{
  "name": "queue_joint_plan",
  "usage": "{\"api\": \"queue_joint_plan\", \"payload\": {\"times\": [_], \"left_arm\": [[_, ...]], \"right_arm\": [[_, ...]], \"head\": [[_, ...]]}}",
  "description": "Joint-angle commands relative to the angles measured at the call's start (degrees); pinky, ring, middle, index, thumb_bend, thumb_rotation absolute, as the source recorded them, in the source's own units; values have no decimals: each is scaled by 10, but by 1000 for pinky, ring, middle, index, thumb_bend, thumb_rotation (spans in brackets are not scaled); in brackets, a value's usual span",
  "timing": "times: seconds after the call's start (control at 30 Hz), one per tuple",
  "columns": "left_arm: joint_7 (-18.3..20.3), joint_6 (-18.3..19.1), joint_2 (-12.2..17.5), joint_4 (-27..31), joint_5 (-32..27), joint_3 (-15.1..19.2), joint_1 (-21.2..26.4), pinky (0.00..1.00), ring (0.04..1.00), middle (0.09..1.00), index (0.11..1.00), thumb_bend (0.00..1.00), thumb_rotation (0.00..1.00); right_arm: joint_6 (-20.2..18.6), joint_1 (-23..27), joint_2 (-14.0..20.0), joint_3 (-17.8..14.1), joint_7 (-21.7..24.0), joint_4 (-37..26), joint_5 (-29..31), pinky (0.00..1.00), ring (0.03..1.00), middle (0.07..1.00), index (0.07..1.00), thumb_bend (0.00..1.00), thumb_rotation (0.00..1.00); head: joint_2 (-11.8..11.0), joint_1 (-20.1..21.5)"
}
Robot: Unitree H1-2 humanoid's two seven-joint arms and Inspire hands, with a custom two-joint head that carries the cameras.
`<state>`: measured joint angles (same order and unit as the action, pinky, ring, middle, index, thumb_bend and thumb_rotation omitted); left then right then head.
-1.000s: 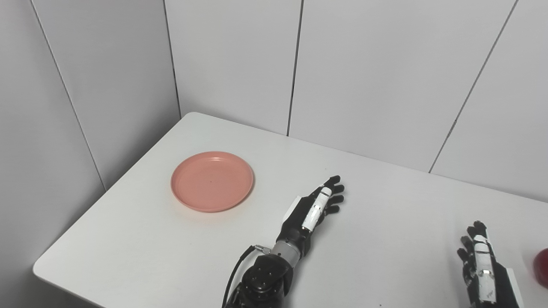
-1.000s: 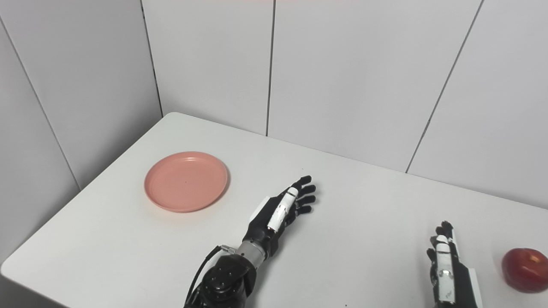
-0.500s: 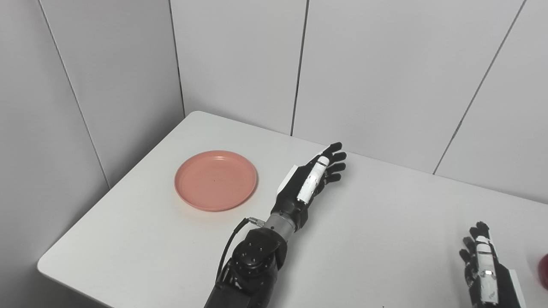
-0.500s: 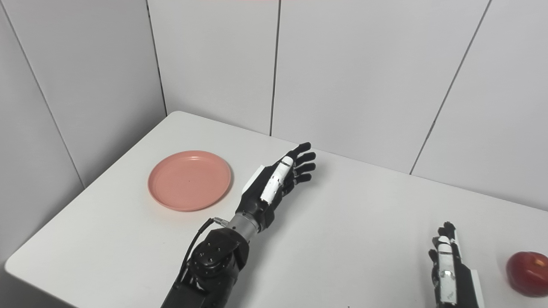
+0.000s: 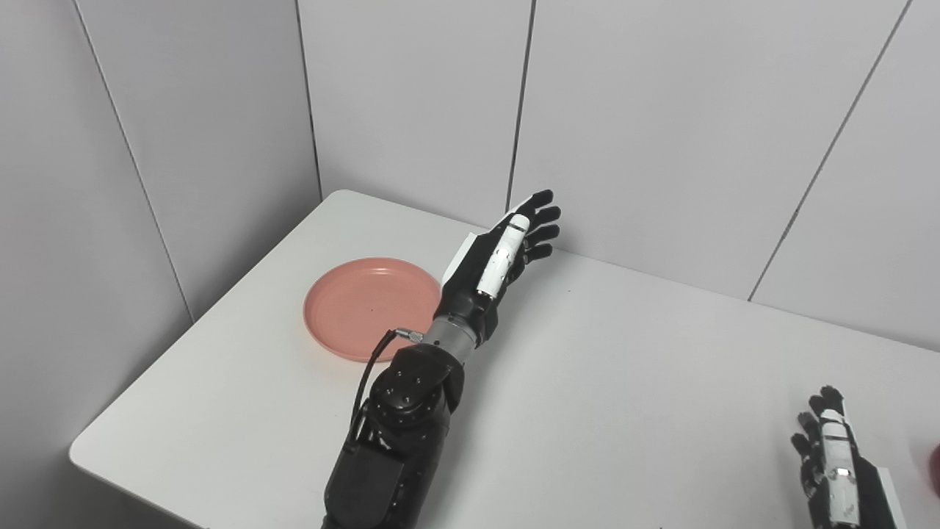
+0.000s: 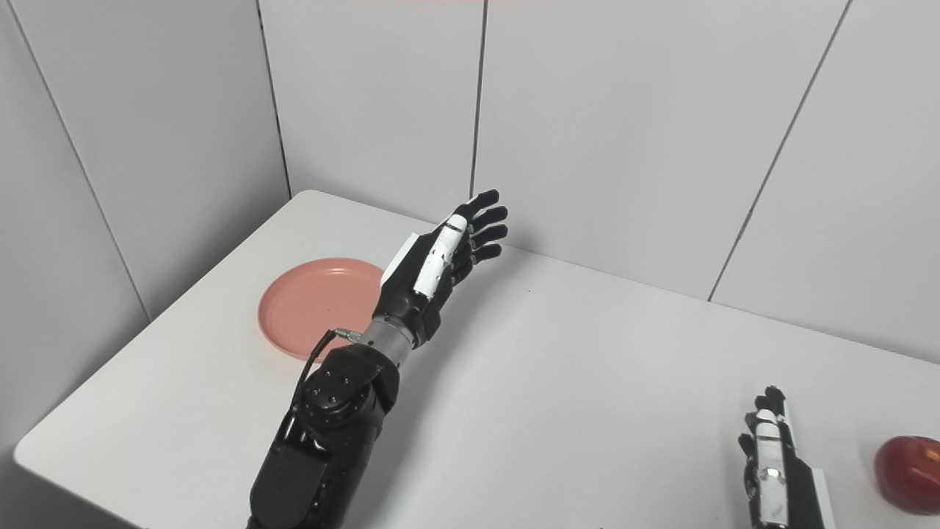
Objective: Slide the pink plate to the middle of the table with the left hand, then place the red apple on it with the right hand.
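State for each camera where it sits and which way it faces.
Left eye view: on the head, looking down at the table; shows the plate, raised left hand, right hand; the apple is only a sliver at the right edge.
Right eye view: beside it, a little to the right, same downward aim; shows both hands and most of the apple.
Shared: plate, table, both open hands, wall panels.

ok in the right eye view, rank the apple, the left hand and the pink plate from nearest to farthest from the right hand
1. apple, just to the right hand's right, near the table edge.
2. left hand, raised over the table's far left.
3. pink plate, farthest, beyond the left arm.
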<state>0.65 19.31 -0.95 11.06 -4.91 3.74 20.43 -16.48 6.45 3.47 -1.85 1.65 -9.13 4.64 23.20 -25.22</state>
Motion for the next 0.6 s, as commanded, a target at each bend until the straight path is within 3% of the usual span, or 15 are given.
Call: {"api": "queue_joint_plan", "payload": {"times": [0.0, 0.37, 0.57], "left_arm": [[-8, -11, 10, 13, -6, 13, 37, 863, 882, 895, 869, 387, 1000], [-35, 2, 44, 13, -11, 71, 60, 873, 884, 891, 860, 387, 1000], [-42, -10, 73, 4, -26, 106, 64, 868, 882, 888, 859, 370, 1000]], "right_arm": [[-1, 14, 0, -1, 1, -30, 1, 1000, 1000, 1000, 1000, 0, 1000], [7, 14, 9, 1, 12, -27, 7, 1000, 1000, 1000, 1000, 0, 1000], [-7, 14, 7, 2, 6, -38, 2, 1000, 1000, 1000, 1000, 0, 1000]], "head": [[0, 0], [0, -9], [0, -14]]}}
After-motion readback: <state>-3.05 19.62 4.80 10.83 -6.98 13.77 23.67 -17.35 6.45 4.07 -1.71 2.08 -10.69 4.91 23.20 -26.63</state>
